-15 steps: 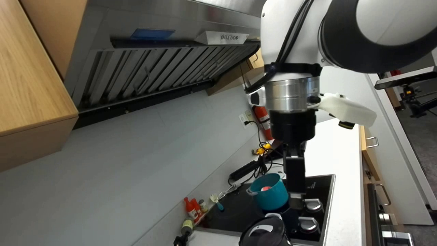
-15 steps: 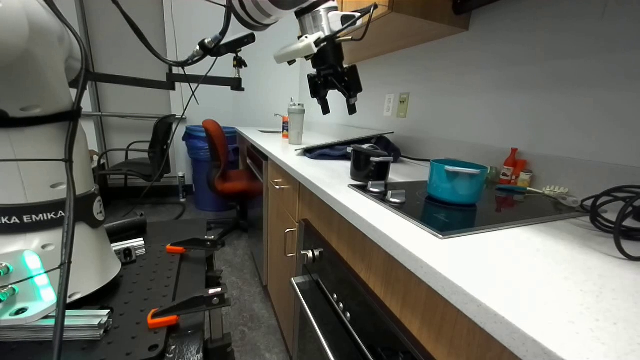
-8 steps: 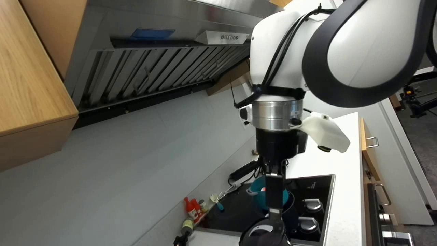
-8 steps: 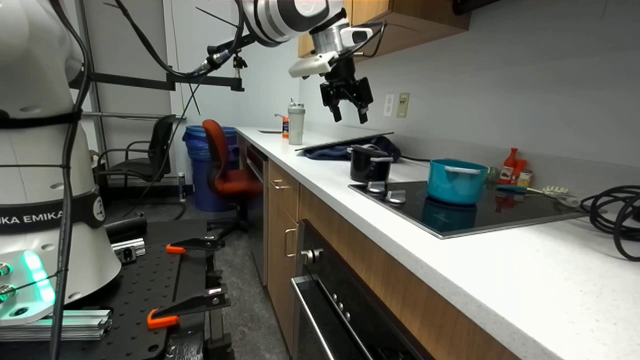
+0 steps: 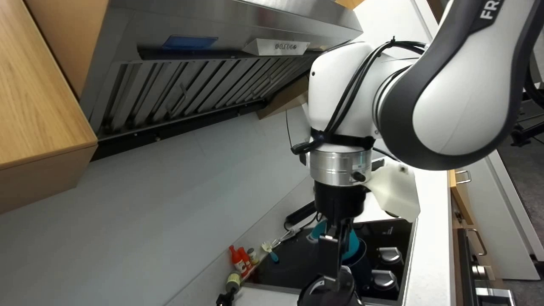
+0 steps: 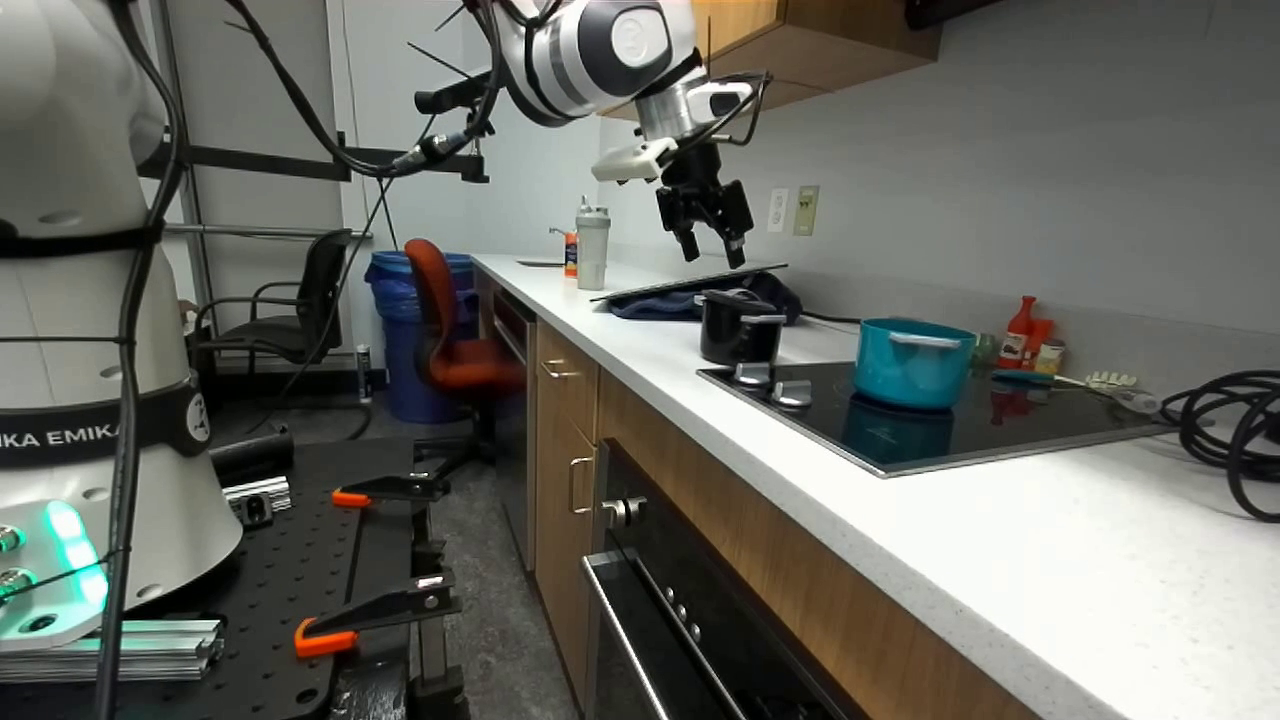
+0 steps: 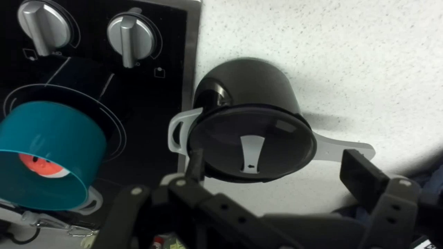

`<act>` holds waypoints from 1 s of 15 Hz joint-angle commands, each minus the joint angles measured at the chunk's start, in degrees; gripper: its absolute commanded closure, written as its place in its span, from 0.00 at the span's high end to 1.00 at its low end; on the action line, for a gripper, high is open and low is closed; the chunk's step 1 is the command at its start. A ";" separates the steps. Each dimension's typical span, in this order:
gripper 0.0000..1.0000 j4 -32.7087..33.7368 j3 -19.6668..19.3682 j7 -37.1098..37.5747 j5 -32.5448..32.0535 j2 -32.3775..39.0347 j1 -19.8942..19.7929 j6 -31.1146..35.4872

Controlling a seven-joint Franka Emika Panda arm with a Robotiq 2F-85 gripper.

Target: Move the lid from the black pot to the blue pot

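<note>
The black pot (image 7: 249,79) stands on the counter beside the cooktop, with a grey loop handle and a longer grey handle. It also shows in an exterior view (image 6: 738,340). The round dark lid (image 7: 221,143) with a light grey strip handle sits on it. The blue pot (image 7: 62,128) stands uncovered on the cooktop; it also shows in both exterior views (image 6: 914,368) (image 5: 351,246). A red-and-white item (image 7: 39,164) lies inside it. My gripper (image 7: 274,157) is open and empty, fingers wide apart. In an exterior view (image 6: 713,252) it hangs above the black pot, clear of the lid.
The black cooktop (image 6: 1010,420) has metal knobs (image 7: 130,38) at its front. Red bottles (image 6: 1018,332), utensils (image 6: 1075,380) and coiled cables (image 6: 1235,430) lie along the back. A flat dark panel on dark cloth (image 6: 660,302) is behind the black pot. A range hood (image 5: 199,80) hangs above.
The arm has come down, and my gripper has moved lower and over toward the black pot. It stays open. The pots and the lid have not moved.
</note>
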 commanded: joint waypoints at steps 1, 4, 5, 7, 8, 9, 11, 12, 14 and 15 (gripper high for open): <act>1.00 2.43 -0.36 7.49 -5.52 2.94 -0.18 1.99; 1.00 3.96 -0.74 11.05 -8.71 4.54 0.07 2.27; 1.00 4.53 -0.87 11.98 -9.69 5.06 0.11 2.32; 1.00 5.59 -1.20 13.64 -11.48 6.11 0.15 2.31; 1.00 6.12 -1.38 14.31 -12.24 6.62 0.17 2.37; 1.00 6.63 -1.55 14.84 -12.68 7.18 0.18 2.34; 1.00 7.55 -1.86 15.74 -13.59 8.28 0.27 2.39; 1.00 7.92 -1.96 16.03 -13.65 8.83 0.32 2.35; 1.00 8.71 -2.06 16.17 -13.38 9.96 0.46 2.31; 1.00 9.03 -2.08 16.13 -13.18 10.50 0.50 2.31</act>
